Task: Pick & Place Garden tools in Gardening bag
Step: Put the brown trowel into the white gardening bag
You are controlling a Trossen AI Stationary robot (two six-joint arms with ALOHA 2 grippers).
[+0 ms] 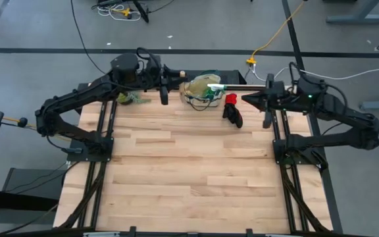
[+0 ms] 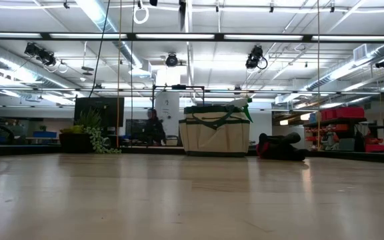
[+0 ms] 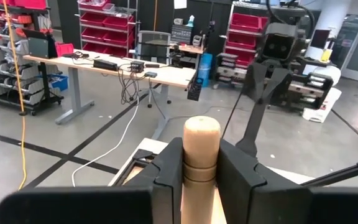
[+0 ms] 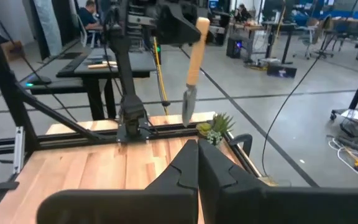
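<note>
The tabletop (image 1: 189, 171) has everything crowded along its far edge, so there is little room for error around the bag (image 1: 199, 88). The bag is soft cloth and stands upright with its mouth open, its handles draped over the opening. A tool lowered off-centre could catch a handle or press on a wall and fold or tip the bag.

The left gripper (image 3: 201, 163) is lifted just beside the bag, on the left arm's side. Its jaws are clenched on the wooden handle of the trowel (image 4: 195, 46), which hangs blade down above the tabletop. The trowel is not yet over the bag's mouth. If it were released here, it would probably strike the wood or the bag's rim rather than land inside. The grip is also on a smooth, round handle, so a quick swing toward the bag could let the trowel twist or slip.

The right gripper (image 1: 249, 99) waits on the other side of the bag with its jaws pressed together, empty. The two arms face each other across the bag and could bump if both close in at once.

The glove (image 1: 232, 110) lies on the tabletop near the bag, by the right gripper. It is limp and may be dragged instead of lifted.

The plant (image 1: 131, 98) sits beyond the left gripper from the bag and could be clipped by that arm.
</note>
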